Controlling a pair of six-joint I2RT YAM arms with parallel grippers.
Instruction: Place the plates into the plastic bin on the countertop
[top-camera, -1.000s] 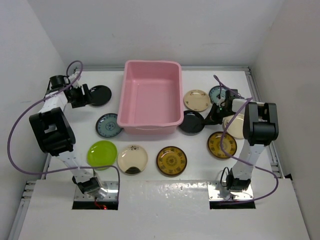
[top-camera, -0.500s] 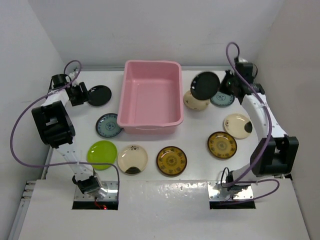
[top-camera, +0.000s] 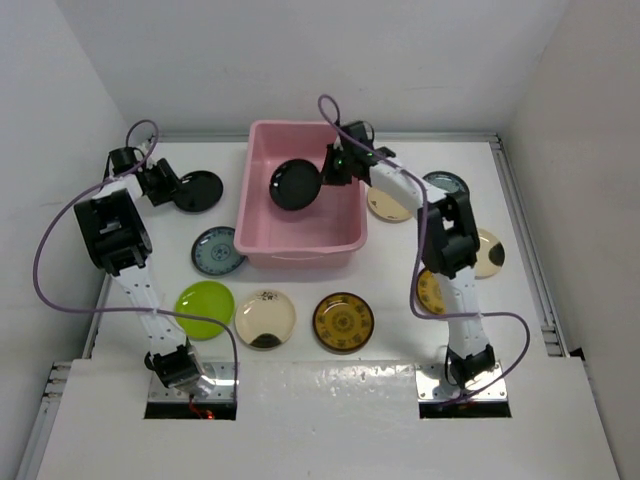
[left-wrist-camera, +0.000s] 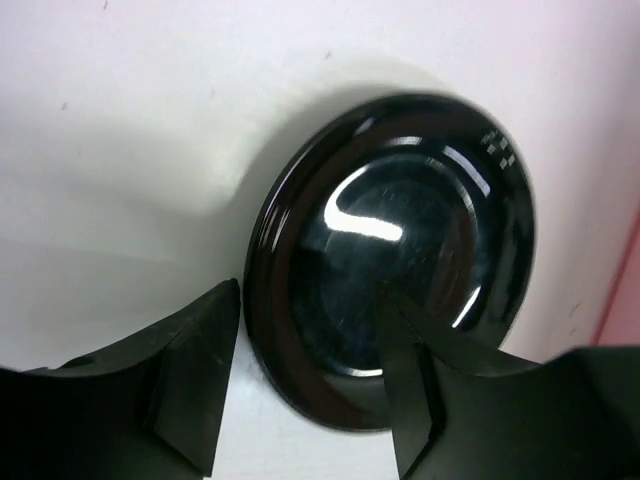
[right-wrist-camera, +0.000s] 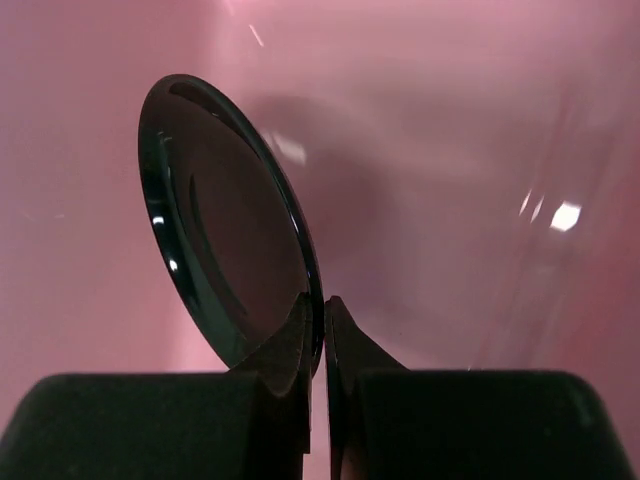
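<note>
Gripping black plate over plastic bin w/ right pincer; left pincer open astride 2nd black plate, upper left; none binned yet.

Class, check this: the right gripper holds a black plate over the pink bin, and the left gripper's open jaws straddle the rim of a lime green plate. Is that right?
Not quite: the left gripper straddles a second black plate, as the left wrist view shows; the lime green plate lies apart. The right gripper does hold its black plate over the pink bin.
</note>
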